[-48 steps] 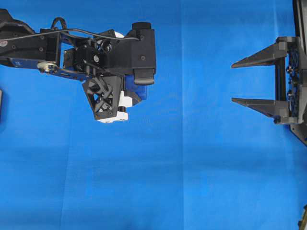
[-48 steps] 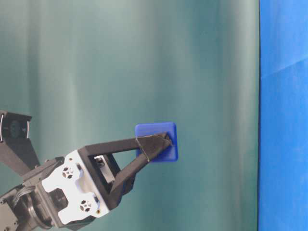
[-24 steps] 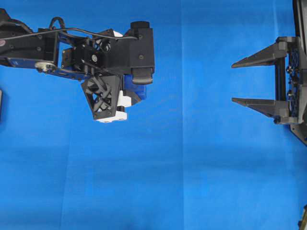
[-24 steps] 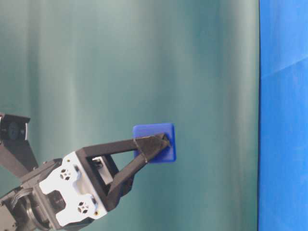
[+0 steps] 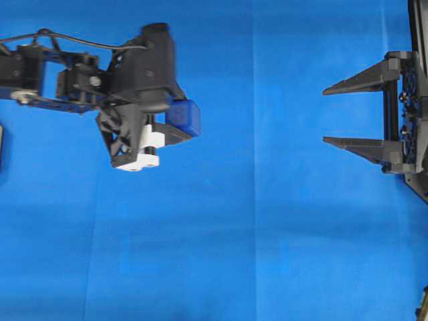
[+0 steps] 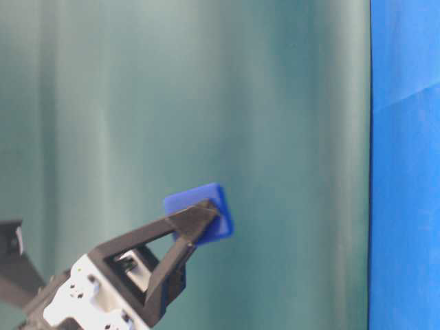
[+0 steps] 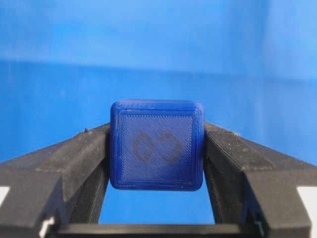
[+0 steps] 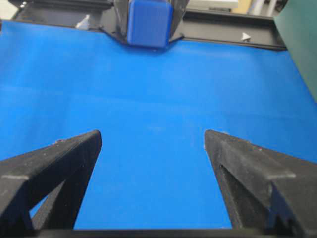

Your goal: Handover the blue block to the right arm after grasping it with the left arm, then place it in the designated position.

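Observation:
The blue block (image 5: pixel 185 117) is a small dark-blue cube pinched between the two black fingers of my left gripper (image 5: pixel 183 124), held in the air at upper left of the overhead view. In the left wrist view the block (image 7: pixel 157 145) fills the gap between the fingertips (image 7: pixel 96 144), its marked face toward the camera. The table-level view shows the block (image 6: pixel 200 212) tilted at the finger ends. My right gripper (image 5: pixel 326 115) stands open at the far right, tips pointing left toward the block and well apart from it. From the right wrist, the block (image 8: pixel 149 22) is far ahead beyond the open right gripper (image 8: pixel 152 137).
Blue cloth (image 5: pixel 254 234) covers the table, with a faint vertical fold near the middle. A green backdrop (image 6: pixel 172 103) fills the table-level view. A dark object (image 5: pixel 1 144) sits at the left edge. A black frame (image 8: pixel 223 32) runs along the far side.
The left wrist has turned and shifted left, so the block now shows at the fingers' right end. In the table-level view the gripper has moved left and tilted. The right arm is unmoved.

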You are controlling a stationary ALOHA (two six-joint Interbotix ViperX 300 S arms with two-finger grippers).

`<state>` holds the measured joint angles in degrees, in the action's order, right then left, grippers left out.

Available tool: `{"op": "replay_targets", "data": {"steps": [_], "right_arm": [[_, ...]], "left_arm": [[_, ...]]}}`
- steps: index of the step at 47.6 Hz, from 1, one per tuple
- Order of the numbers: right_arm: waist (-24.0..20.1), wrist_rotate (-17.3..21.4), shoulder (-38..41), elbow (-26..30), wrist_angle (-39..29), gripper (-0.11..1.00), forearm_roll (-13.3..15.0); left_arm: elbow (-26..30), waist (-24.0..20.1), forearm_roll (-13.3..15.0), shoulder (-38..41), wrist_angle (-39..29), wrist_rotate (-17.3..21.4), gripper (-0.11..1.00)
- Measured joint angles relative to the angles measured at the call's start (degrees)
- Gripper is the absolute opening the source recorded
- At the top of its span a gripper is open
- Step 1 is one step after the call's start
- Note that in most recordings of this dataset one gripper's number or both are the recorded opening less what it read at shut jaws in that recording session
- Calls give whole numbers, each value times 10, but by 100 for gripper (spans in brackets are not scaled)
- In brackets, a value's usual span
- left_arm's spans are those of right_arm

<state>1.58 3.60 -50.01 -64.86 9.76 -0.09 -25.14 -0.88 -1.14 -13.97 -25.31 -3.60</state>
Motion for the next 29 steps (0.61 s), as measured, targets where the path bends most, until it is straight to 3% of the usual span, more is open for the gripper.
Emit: {"op": "replay_targets", "data": {"steps": [16,29], "right_arm": [[0,0,0,0,0,97,0],[0,0,3,0,0,97,0]], "left_arm": [[-120,0,0,-78,224,3,49],[-185,0,1,-102,349,3,49]]}}
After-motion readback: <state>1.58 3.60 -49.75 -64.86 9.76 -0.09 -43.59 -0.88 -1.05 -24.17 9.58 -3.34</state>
